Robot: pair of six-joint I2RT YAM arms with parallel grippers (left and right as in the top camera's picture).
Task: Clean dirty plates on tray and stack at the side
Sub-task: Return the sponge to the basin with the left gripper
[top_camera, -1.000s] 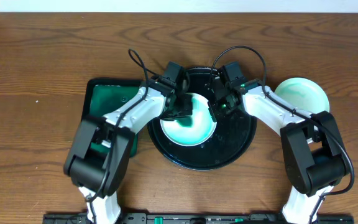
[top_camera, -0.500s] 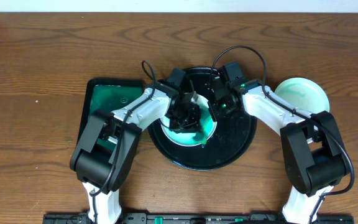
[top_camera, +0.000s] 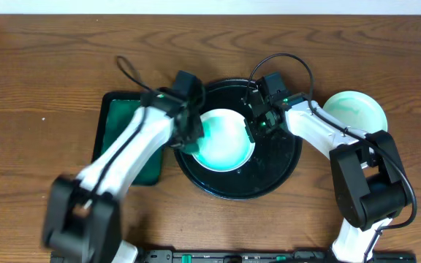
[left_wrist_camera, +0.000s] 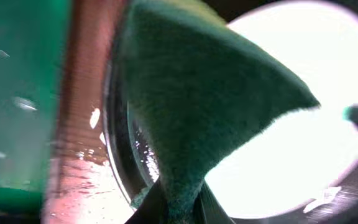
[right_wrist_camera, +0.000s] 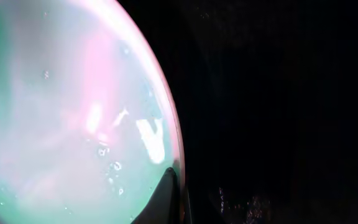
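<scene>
The left gripper (top_camera: 191,137), clamped on a sponge (left_wrist_camera: 191,93), lifts away from the plate (top_camera: 229,142) on the tray (top_camera: 280,166). The right gripper (top_camera: 253,126) pinches its right rim. Next, probably, comes setting the sponge down on the green tray.

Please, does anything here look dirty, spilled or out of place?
No: the plate on the black tray shows only a teal tint of light, no smear. Nothing looks spilled, tipped or broken.
</scene>
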